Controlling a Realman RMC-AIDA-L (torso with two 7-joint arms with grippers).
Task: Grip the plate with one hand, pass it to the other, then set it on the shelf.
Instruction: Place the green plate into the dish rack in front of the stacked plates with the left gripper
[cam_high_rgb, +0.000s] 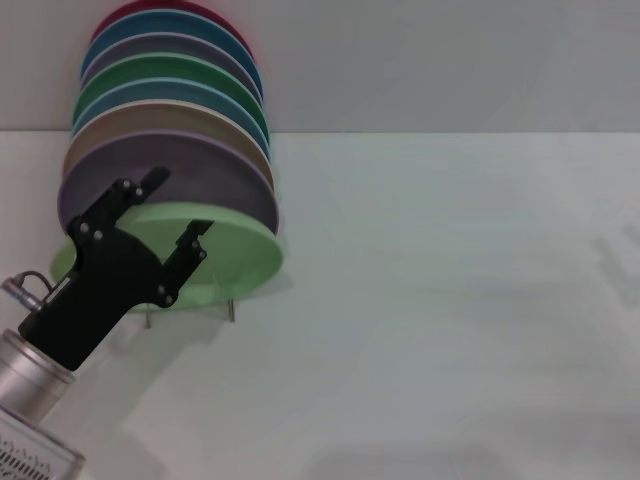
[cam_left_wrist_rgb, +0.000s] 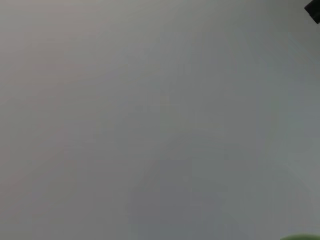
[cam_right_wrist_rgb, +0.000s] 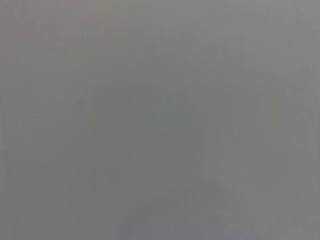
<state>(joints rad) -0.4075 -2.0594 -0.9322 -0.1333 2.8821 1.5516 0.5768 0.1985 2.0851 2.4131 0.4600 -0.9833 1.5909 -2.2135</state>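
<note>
The pale mint-green plate (cam_high_rgb: 235, 255) leans at the front of a row of upright plates at the table's far left. Thin clear legs of the shelf (cam_high_rgb: 231, 312) show under its lower edge. My left gripper (cam_high_rgb: 172, 208), black on a thick silver arm, is open and empty. It hovers in front of the mint plate's left part; one finger overlaps the lilac-purple plate (cam_high_rgb: 215, 175) behind, the other overlaps the mint plate. A sliver of green (cam_left_wrist_rgb: 301, 237) shows in the left wrist view. My right gripper is out of view; its wrist view shows only plain grey.
Behind the mint plate stand several more plates: lilac, tan (cam_high_rgb: 170, 120), blue, dark green (cam_high_rgb: 165, 70), grey, teal and red. The white table (cam_high_rgb: 450, 300) stretches to the right and front. A grey wall is behind.
</note>
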